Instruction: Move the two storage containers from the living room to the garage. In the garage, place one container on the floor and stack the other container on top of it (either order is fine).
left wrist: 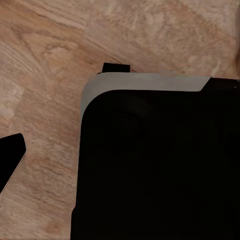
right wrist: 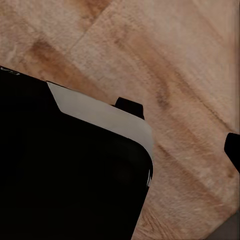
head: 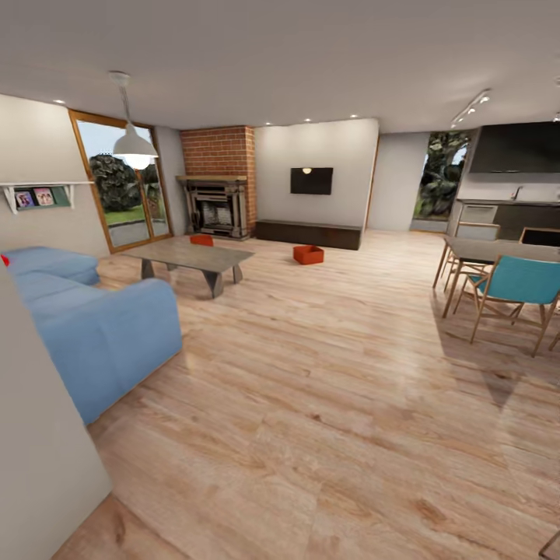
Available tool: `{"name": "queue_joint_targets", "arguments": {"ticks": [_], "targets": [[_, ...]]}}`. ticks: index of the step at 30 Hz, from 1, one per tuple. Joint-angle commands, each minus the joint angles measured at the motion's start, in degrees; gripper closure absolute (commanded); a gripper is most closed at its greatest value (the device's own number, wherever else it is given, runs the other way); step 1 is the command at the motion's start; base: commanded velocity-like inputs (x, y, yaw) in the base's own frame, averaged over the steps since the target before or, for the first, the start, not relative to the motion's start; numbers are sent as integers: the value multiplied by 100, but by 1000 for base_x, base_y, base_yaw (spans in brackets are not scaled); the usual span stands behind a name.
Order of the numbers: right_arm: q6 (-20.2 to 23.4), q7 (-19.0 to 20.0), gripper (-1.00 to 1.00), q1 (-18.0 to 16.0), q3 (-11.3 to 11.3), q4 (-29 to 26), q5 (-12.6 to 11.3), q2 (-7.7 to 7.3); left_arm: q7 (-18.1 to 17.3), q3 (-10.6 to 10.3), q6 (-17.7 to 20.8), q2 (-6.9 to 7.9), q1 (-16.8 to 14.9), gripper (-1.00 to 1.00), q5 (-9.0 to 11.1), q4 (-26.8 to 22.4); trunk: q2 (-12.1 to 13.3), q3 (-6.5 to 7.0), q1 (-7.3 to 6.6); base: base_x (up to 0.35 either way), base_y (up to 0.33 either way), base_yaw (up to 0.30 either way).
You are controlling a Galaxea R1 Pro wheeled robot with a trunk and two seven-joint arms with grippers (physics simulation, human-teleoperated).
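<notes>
Head view looked across the living room, with its light wood-plank floor (head: 327,404) running far ahead. One storage container (head: 309,254), a small orange-red bin with no lid, sat on the planks just in front of the long low dark-brown cabinet (head: 309,233), near the cabinet's middle. The other storage container (head: 201,240) sat on the floor just beyond the far edge of the grey coffee table (head: 190,257), at the side nearest the red-brick fireplace (head: 218,183). The two bins were well apart. A black TV (head: 311,180) hung on the white wall above the cabinet. A blue sofa (head: 85,319) stood at the left, close to the coffee table's near end. A white hanging lamp (head: 134,141) hung above it, in front of a tall glass door (head: 124,183). At the right stood a dining table (head: 498,249) with a teal chair (head: 517,292) beside it.

Left wrist view showed a big black part of the robot with a pale grey rim (left wrist: 150,150) above the wood planks, and a dark tip (left wrist: 11,157) near it. Right wrist view showed much the same: a black part with a grey rim (right wrist: 70,170) over the planks, and a dark tip (right wrist: 232,150). Whether the left claw or the right claw was apart or together could not be told. Neither bin was being held.
</notes>
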Motion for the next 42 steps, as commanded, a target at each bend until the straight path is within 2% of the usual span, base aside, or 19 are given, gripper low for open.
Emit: {"name": "queue_joint_targets", "arguments": {"ticks": [1, 28, 42], "targets": [[-29, -10, -100, -5, 49, 14, -54, 4, 0, 8, -12, -1, 0, -100, 45, -2, -2, -4, 3, 323, 0, -156], [-30, -10, -100, -5, 49, 14, -50, 4, 0, 8, -16, -1, 0, -100, 45, 0, -2, -2, 3, 323, 0, -233], [-23, -10, -100, -5, 49, 14, -55, 4, 0, 8, -13, -1, 0, -100, 45, 3, -2, -2, 3, 323, 0, -19]]}}
